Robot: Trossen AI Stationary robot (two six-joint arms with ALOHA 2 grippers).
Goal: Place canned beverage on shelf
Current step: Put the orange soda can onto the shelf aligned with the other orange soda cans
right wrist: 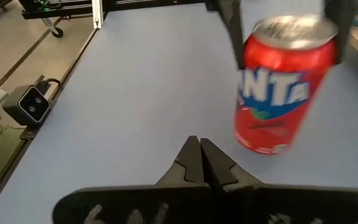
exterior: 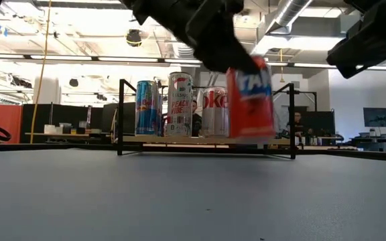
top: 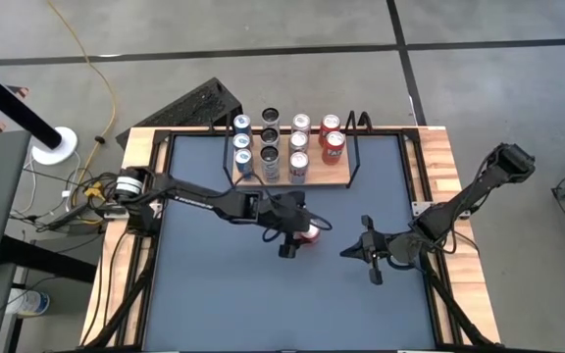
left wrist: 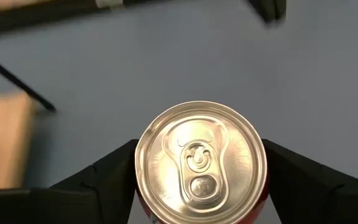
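Note:
A red soda can [top: 310,234] with a silver top [left wrist: 201,162] hangs just above the grey-blue tabletop, in the middle of the table, near of the shelf. My left gripper [top: 298,228] is shut on it. The shelf [top: 346,178], a light-wood board in a black rail frame, stands at the table's far edge and bears several upright cans [exterior: 179,104] on their bases. My right gripper [top: 347,252] is shut and holds nothing, a little right of the red can, pointing toward it [right wrist: 272,87]. My left gripper pinches the can's upper side wall [right wrist: 253,50], just below the rim, between its two fingers [left wrist: 107,174], one on each side. The fingers slant downward from the table's left. The can hangs slightly tilted, top up, its base clear of the tabletop [exterior: 250,100].
The shelf's black rails [exterior: 120,117] rise above the board. A bare strip of board lies at its right end [top: 336,175]. The table's wooden edges [top: 439,167] and a black frame run round the grey-blue top. Open tabletop lies near of both grippers.

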